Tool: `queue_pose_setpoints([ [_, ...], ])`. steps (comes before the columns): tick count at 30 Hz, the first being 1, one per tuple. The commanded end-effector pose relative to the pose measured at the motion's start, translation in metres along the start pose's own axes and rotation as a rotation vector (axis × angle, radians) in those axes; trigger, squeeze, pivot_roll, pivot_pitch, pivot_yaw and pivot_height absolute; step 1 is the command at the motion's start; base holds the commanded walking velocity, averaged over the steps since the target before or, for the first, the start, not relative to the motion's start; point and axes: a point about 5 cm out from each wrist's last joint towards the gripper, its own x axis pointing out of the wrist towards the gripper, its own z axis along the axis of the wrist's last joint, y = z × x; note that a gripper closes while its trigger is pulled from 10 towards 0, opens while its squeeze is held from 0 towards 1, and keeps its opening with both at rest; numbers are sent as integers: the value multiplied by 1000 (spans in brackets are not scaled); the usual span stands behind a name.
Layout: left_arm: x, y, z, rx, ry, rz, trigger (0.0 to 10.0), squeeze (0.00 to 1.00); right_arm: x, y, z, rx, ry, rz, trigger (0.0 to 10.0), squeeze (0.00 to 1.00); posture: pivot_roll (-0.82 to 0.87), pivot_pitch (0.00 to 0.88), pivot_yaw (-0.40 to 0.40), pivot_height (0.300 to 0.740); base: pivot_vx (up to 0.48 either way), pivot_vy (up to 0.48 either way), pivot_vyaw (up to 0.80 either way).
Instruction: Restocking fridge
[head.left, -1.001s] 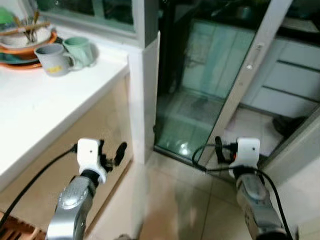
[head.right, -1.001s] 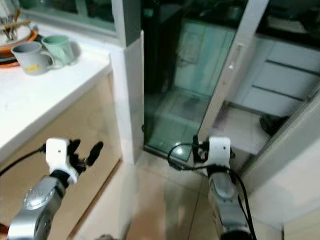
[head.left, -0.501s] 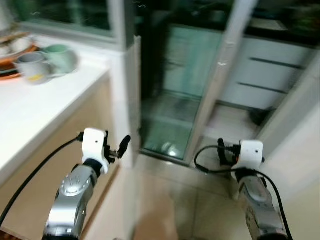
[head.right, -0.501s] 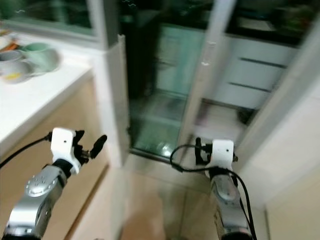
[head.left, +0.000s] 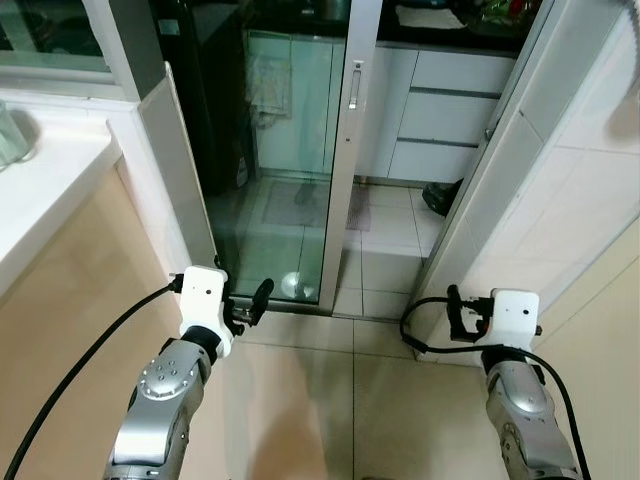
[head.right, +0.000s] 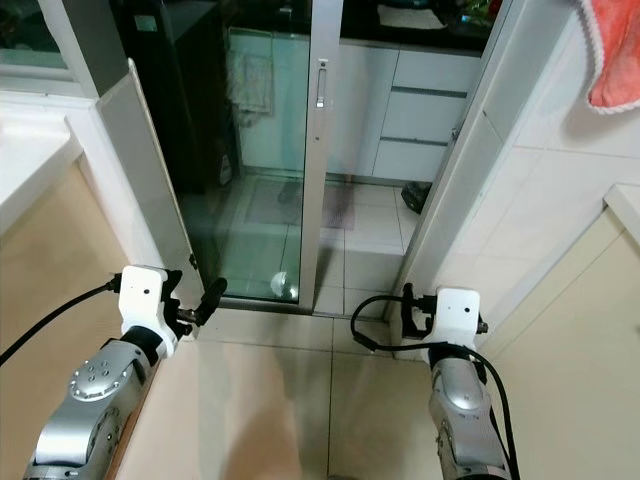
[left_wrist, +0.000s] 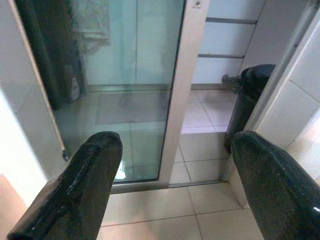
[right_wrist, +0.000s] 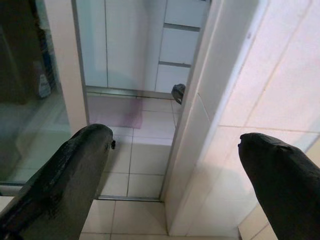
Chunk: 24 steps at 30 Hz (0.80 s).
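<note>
On my left I see the white table (head.left: 40, 190) edge. My left tool (left_wrist: 170, 185) is held forward above the tiled floor (head.left: 330, 400), fingers apart and empty. Ahead stands a sliding glass door (head.left: 290, 150) in a silver frame, with white drawers (head.left: 440, 110) beyond it. My right tool (right_wrist: 180, 185) is likewise raised, fingers spread, gripping nothing. I cannot identify a fridge here.

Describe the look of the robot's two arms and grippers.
Both arms are silver metal tubes with round bolted joints. Each ends in a white boxy wrist block carrying two long, rounded black fingers: left gripper, right gripper. A black cable trails back from the left block, and another loops beside the right block and runs down its arm.
</note>
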Motion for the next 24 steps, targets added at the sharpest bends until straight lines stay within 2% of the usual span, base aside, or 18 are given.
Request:
queue_pose_setpoints([
  [1,3,4,4,23,-15,13,10000,0,3,0,3,0,-13,-3,10000,59,-113,0,-24,740,0,0,0],
  [24,4,4,5,24,-13,4,10000,0,4,0,2,-2,-7,-13,10000,78,-113,0,-23,740,0,0,0],
])
